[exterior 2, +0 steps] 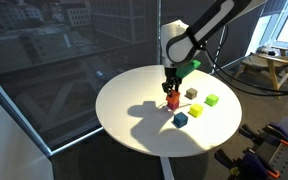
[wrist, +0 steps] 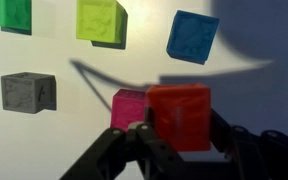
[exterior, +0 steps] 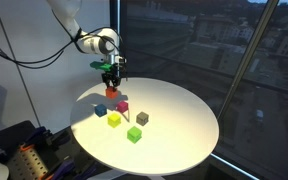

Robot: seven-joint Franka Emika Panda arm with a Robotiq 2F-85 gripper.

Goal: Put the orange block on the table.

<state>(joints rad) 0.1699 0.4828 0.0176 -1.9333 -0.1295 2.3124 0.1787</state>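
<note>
Wrist view: the gripper (wrist: pixel 179 135) is closed about halfway, its two dark fingers (wrist: pixel 224 135) clamping the orange block (wrist: pixel 179 115) from either side. The block looks larger than its neighbours, so it is held well above the table (wrist: pixel 54 140). A magenta cube (wrist: pixel 127 106) sits just beside it at 9 o'clock, partly hidden behind it. A grey cube (wrist: pixel 28 92) lies farther out, also at 9 o'clock. A yellow-green cube (wrist: pixel 101 20) is at 11 o'clock, a blue cube (wrist: pixel 192 37) is at 12 o'clock, and a green cube (wrist: pixel 6 12) sits in the far top corner. In both exterior views the arm reaches straight down over the round white table, with the block (exterior: pixel 111 92) (exterior 2: pixel 171 97) pinched under the gripper near the cluster. The side grip keeps the block's bottom face free, so it can be set down flat. The likely next step is lowering it onto the magenta cube, then opening.
</note>
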